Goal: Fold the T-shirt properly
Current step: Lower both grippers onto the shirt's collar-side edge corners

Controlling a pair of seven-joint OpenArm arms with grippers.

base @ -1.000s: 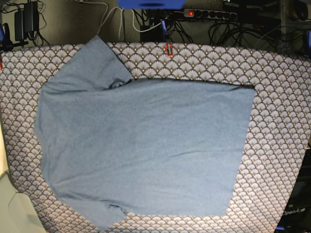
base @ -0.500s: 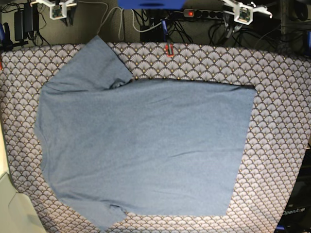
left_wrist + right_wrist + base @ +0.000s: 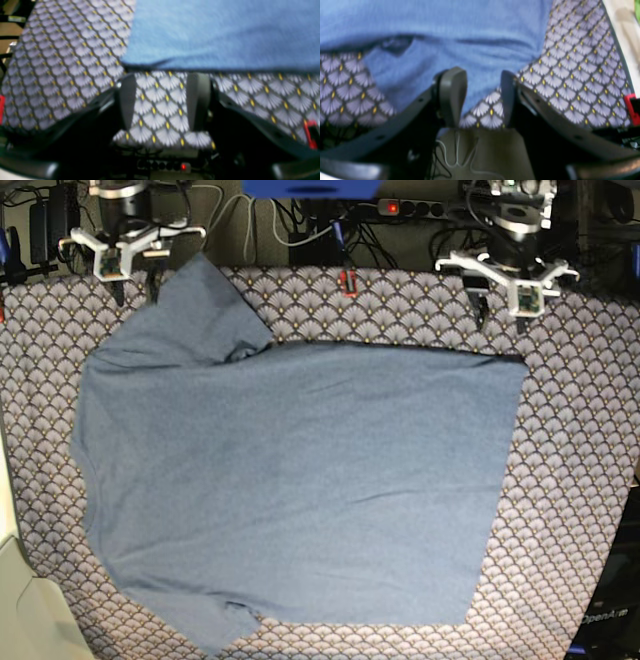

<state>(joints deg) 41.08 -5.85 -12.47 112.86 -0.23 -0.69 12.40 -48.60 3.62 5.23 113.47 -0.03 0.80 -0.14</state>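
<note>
The slate-blue T-shirt point(image 3: 290, 480) lies spread flat on the patterned tablecloth point(image 3: 570, 430), one sleeve point(image 3: 195, 305) reaching toward the far left edge. My right gripper point(image 3: 137, 292) hovers open at that sleeve's tip; in the right wrist view the sleeve point(image 3: 420, 67) lies just ahead of the gripper point(image 3: 481, 82), which holds nothing. My left gripper point(image 3: 500, 318) stands open over bare cloth just beyond the shirt's far right corner. In the left wrist view the shirt's edge point(image 3: 212, 65) runs just ahead of the gripper point(image 3: 162, 85), with only tablecloth between the fingers point(image 3: 127, 100).
A red clip point(image 3: 347, 283) holds the tablecloth at the far edge's middle. Behind the table run a power strip point(image 3: 425, 208) and cables. A pale surface point(image 3: 20, 600) borders the table at the near left.
Both arms have come into view from the far edge toward the shirt, and both grippers have opened. The T-shirt has not moved.
</note>
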